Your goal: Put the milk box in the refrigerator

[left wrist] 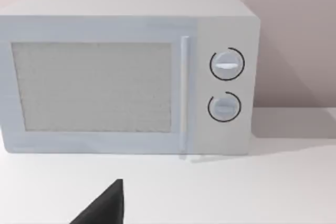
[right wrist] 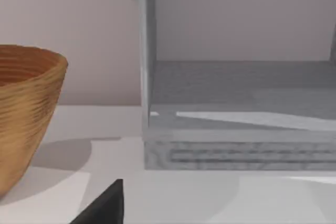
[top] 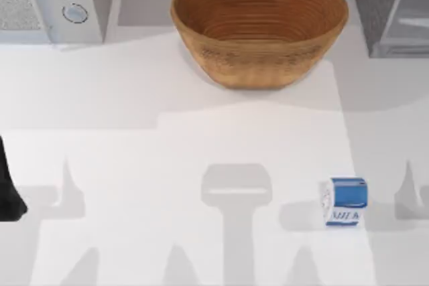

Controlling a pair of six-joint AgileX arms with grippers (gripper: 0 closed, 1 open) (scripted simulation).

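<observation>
The refrigerator [right wrist: 236, 129] stands open toward the camera: a speckled grey base with a ribbed front strip, a grey upright wall at its near side, and a bare inner floor crossed by a pale streak of light. A wicker basket [right wrist: 23, 114] sits beside it on the white desk [right wrist: 173, 198], well apart from the cabinet, casting a soft shadow toward it. A pale pinkish wall rises behind both. A black wedge, part of the right claw [right wrist: 105, 208], pokes into view over the desk.
</observation>
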